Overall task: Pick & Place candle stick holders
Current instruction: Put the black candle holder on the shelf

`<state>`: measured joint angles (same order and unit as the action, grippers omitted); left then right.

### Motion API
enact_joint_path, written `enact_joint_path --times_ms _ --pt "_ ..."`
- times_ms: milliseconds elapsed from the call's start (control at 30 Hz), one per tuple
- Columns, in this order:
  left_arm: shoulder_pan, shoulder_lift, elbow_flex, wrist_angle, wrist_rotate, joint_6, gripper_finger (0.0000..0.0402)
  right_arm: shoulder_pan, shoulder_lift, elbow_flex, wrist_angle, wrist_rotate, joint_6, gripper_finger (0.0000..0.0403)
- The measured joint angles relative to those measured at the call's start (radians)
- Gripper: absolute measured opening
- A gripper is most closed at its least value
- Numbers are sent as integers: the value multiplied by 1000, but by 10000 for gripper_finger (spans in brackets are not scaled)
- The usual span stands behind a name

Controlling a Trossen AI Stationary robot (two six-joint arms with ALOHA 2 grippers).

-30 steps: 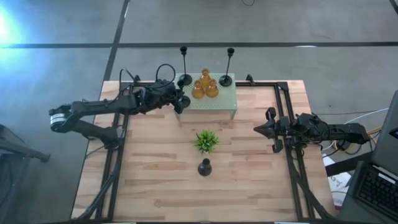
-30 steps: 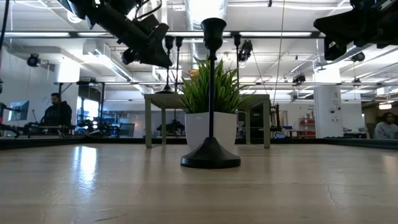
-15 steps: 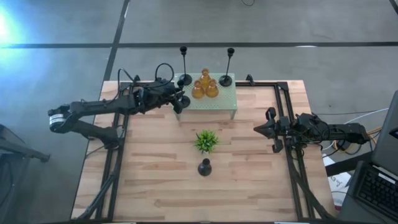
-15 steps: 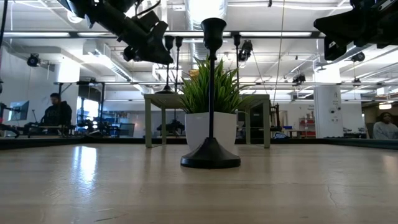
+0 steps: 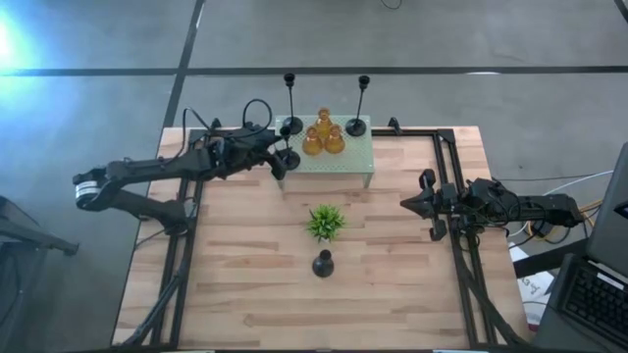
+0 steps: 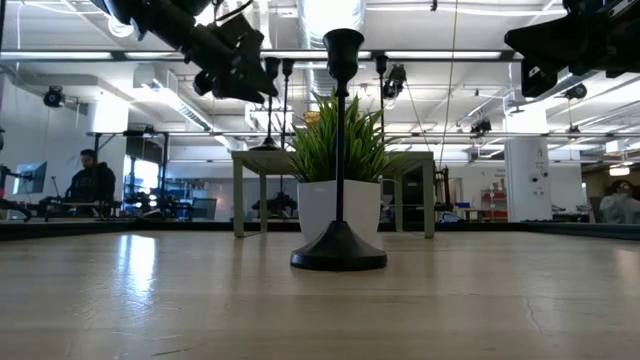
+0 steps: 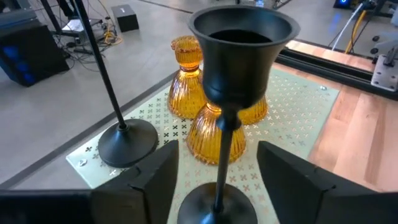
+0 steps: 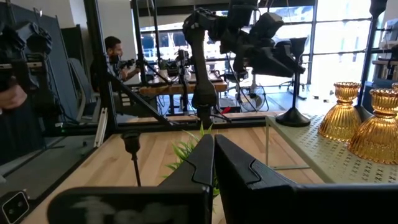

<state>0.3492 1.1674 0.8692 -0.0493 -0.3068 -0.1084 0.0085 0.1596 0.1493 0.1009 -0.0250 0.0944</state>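
A pale green perforated stand (image 5: 343,159) at the table's far middle carries three amber glass holders (image 5: 324,135) and two tall black holders (image 5: 291,125) (image 5: 355,126) along its far edge. Another black thin-stemmed holder (image 7: 239,56) stands upright with its round base (image 7: 214,208) on the stand's left end. My left gripper (image 7: 217,180) is open there, one finger on either side of the stem and clear of it. A further black holder (image 5: 323,263) stands on the table nearer the front. My right gripper (image 5: 407,204) waits shut over the table's right side.
A small green plant (image 5: 325,222) in a white pot stands between the stand and the near black holder. Black frame rails (image 5: 453,196) run along the table's left and right sides. A person (image 6: 92,185) sits in the room beyond the table.
My left gripper has opened at the stand's left end and let go of the thin-stemmed black holder, which stays upright on the stand. The arm has kept its place.
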Motion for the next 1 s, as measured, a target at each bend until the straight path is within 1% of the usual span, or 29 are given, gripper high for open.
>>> enact_joint_path --times_ms 100,167,367,467,567,833,1000 --pt "0 -38 0 -47 17 2 239 0 0 0 0 0 0 8" --pt "0 -70 0 -79 54 -3 246 0 0 0 0 0 0 8" --pt "-3 -185 -2 -203 218 -30 246 0 0 0 0 0 2 8" --pt "-12 -243 -6 -274 263 -44 246 0 0 0 0 0 0 8" --pt "-34 -286 -7 -329 280 -59 246 0 0 0 0 0 0 8" --pt "-155 -341 -51 -305 286 -109 246 0 0 0 0 0 2 8" --pt "-240 -354 -127 -207 286 -125 246 0 0 0 0 0 2 8"
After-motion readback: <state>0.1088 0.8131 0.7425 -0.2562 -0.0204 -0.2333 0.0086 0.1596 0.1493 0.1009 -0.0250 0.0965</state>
